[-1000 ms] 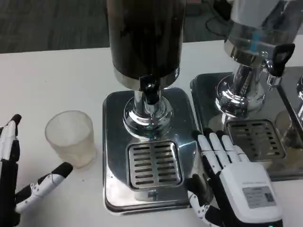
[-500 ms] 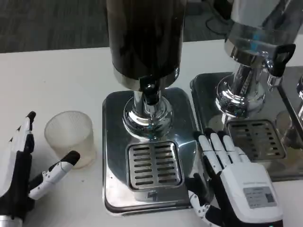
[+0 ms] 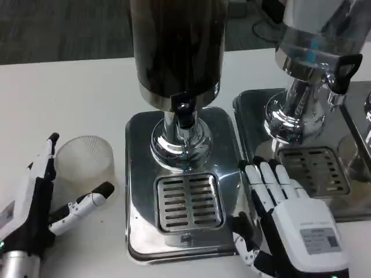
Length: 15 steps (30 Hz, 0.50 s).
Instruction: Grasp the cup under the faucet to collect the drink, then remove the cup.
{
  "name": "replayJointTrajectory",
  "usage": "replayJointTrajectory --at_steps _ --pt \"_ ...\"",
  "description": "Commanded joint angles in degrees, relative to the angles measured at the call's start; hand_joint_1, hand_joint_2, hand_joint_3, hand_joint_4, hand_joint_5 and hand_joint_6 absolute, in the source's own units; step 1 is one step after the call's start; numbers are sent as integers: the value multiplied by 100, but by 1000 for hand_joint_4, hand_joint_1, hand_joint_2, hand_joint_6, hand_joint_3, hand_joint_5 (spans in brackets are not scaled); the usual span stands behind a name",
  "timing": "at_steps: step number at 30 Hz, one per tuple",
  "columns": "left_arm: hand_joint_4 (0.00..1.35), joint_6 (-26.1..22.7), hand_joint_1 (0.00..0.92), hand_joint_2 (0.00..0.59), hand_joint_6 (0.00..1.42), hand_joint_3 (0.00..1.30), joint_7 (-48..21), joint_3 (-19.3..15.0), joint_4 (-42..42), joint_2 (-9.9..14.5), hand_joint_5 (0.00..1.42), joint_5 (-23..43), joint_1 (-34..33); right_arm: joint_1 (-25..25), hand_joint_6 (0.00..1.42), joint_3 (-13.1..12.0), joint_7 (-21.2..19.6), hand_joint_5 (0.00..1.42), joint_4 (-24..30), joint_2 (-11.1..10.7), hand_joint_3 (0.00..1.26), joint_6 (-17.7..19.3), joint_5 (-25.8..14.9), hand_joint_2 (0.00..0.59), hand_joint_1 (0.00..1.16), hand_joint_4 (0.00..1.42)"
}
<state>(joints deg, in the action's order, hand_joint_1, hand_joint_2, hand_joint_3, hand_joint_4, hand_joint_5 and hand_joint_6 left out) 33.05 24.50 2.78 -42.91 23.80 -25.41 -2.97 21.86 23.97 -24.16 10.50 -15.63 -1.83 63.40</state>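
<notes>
Frosted, see-through plastic forms the cup [image 3: 87, 164], which is set upright on the white table [image 3: 69, 98], to the left of the nearer dispenser's steel base [image 3: 139, 174] and well away from the faucet [image 3: 184, 113]. The cup is flanked by the left hand [image 3: 40, 202]: its fingers are spread wide, one raised along the cup's left side and another stretched in front of the cup's lower right. Whether the cup is touched by either cannot be told; nothing is gripped.

A dark, glossy tank [image 3: 177, 46] is carried above the faucet on a chrome column [image 3: 181, 142]. Below the faucet, a slotted drip grate [image 3: 188, 200] is set into the steel base, and no cup is standing on it.

The right hand [image 3: 284, 220] is laid palm down at the right edge of that base, its fingers held straight and close together, pointing away from the robot; nothing is held in it.

A second dispenser [image 3: 313, 40] with a clear tank, a black-handled tap [image 3: 342, 72] and its own grate [image 3: 316, 168] is placed further right.
</notes>
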Motion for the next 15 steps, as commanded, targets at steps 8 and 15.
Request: replayJointTrajectory --at_steps 8,15 --pt "0 166 213 20 117 0 168 129 -508 -76 165 -2 -322 87 131 -16 7 0 145 -11 54 -39 -54 493 519 0" --pt "0 196 251 32 177 0 256 226 -655 -34 223 -65 -449 152 155 -11 -7 0 190 -11 54 -42 -44 493 524 0"
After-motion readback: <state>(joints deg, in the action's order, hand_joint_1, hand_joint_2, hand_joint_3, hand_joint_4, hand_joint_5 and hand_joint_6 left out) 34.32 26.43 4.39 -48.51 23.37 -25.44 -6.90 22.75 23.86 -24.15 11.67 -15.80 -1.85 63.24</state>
